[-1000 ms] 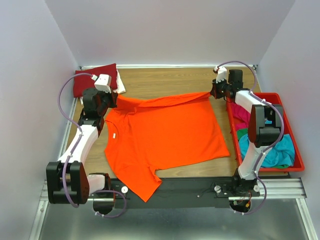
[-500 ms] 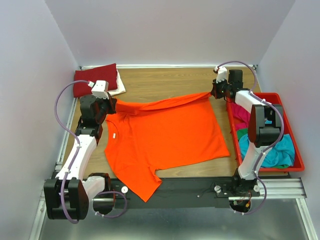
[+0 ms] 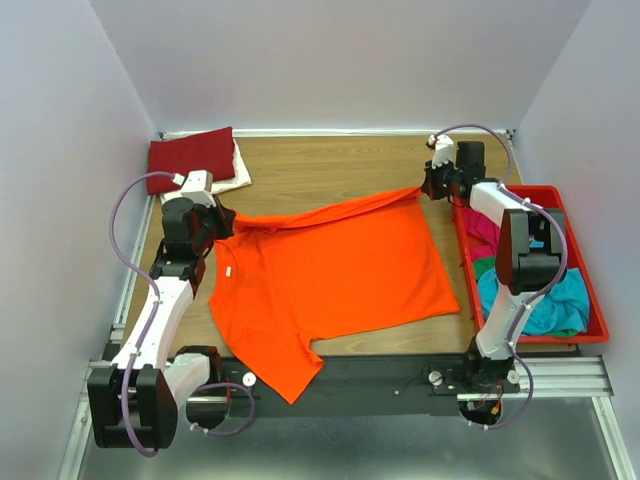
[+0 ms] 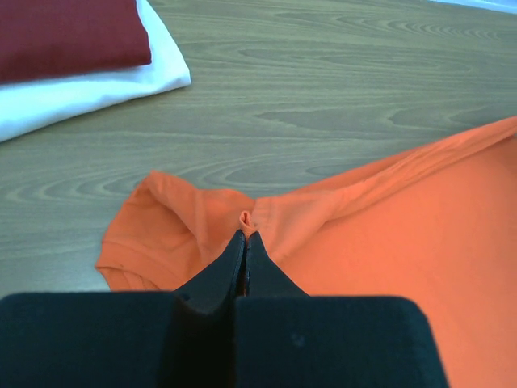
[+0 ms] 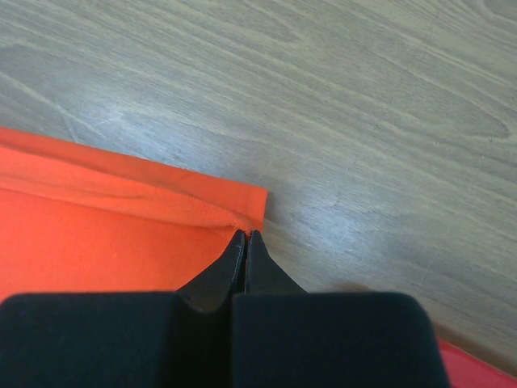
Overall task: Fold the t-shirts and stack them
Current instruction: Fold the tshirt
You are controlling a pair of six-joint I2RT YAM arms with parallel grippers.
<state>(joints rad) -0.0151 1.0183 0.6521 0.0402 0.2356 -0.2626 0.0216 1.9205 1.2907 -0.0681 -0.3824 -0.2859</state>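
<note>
The bright orange t-shirt (image 3: 330, 275) lies spread on the wooden table. My left gripper (image 3: 218, 222) is shut on the shirt's far left edge near the sleeve; a pinch of orange cloth (image 4: 246, 218) shows at its tips (image 4: 245, 234). My right gripper (image 3: 428, 187) is shut on the shirt's far right hem corner (image 5: 242, 206), tips (image 5: 245, 234) on the cloth. A folded dark red shirt (image 3: 190, 157) lies on a folded white shirt (image 3: 240, 168) at the far left corner; both show in the left wrist view, the red one (image 4: 69, 36) and the white one (image 4: 89, 89). Magenta (image 3: 482, 228) and teal (image 3: 545, 300) shirts lie crumpled in the tray.
A rigid red plastic tray (image 3: 597, 310) stands along the right side of the table. White walls close the table in at the left, back and right. Bare wood (image 3: 330, 165) shows beyond the orange shirt.
My left gripper has moved nearer and a little left, pulling the shirt's far left edge with it. The right gripper has stayed where it was, holding the far right corner.
</note>
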